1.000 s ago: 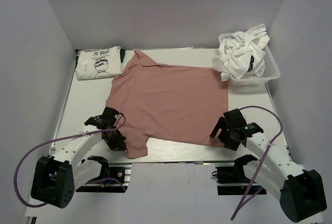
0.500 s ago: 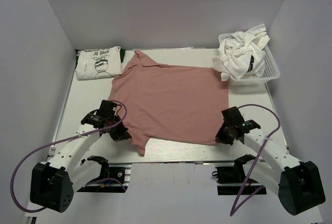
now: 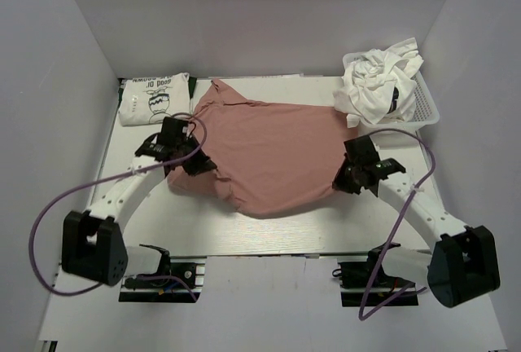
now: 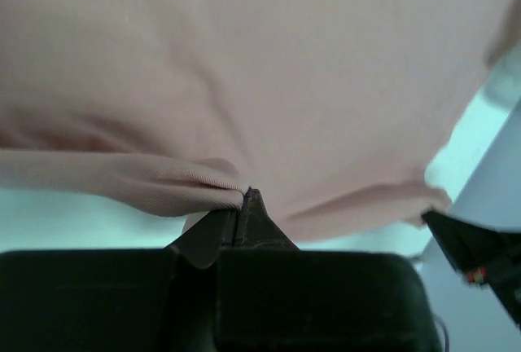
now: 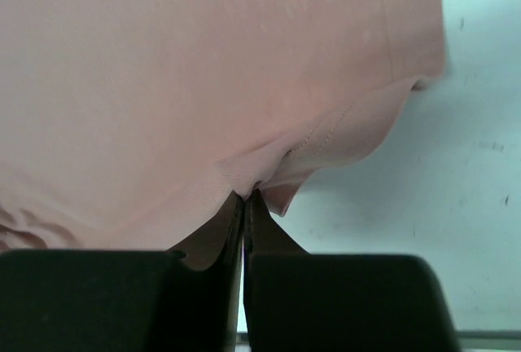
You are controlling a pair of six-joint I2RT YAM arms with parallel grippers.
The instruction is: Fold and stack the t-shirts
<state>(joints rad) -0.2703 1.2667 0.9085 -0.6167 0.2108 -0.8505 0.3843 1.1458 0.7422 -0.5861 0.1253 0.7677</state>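
Observation:
A dusty pink t-shirt (image 3: 273,152) lies spread across the middle of the table, its near half lifted and sagging between both arms. My left gripper (image 3: 198,165) is shut on the shirt's near left edge; the left wrist view shows the pink fabric (image 4: 244,83) pinched at the tips of my left gripper (image 4: 244,195). On the near right hem, my right gripper (image 3: 345,179) is shut as well, and the right wrist view shows the hem (image 5: 342,132) bunched at the tips of my right gripper (image 5: 251,193). A folded white t-shirt with black print (image 3: 155,99) rests at the back left.
A white basket (image 3: 423,112) at the back right holds crumpled white t-shirts (image 3: 378,83). White walls enclose the table on three sides. Bare table surface (image 3: 269,234) shows in front of the lifted pink shirt.
My right gripper has shut on the pink shirt's near right hem. Both arms have moved away from the near edge toward the back, lifting the shirt's near half with them.

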